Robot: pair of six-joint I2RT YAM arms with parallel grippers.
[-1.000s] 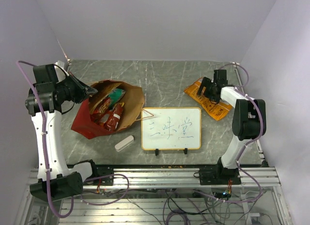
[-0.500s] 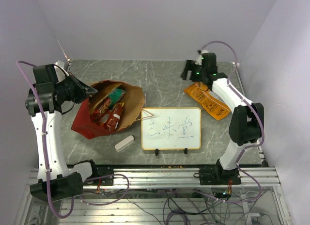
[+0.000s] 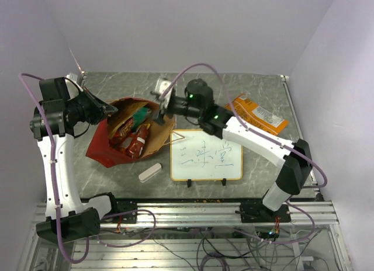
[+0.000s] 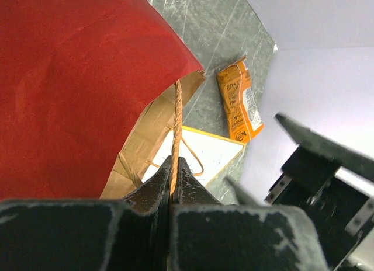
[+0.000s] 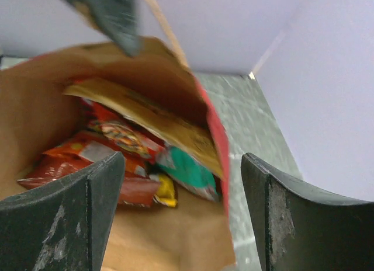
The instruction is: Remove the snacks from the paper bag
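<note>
- The packets are thin, crinkly foil. We judge them light, soft and slippery, more likely to crumple than to break. A free edge or corner is the place to pinch, not the puffed middle.
- The bag (image 3: 125,134) is limp paper, and we expect its mouth to sag shut unless the handle is held up.
- Our left claw (image 4: 173,166) is clamped tight on the twine handle (image 4: 176,119). The bag's red wall hangs just ahead of it.
- Our right claw (image 5: 181,166) is spread wide. It holds nothing and touches nothing that we can see.
- The right claw hangs at the bag's mouth, looking in. The teal packet (image 5: 187,169) lies straight ahead between its fingers, with a small yellow packet (image 5: 165,189) just beside that. The red packets (image 5: 111,145) lie toward its left finger.
- The orange packet (image 3: 260,114) is already out, on the table (image 3: 123,84) well behind the right claw.
- We would take the teal packet first, since it is the nearest and its edge shows.
</note>
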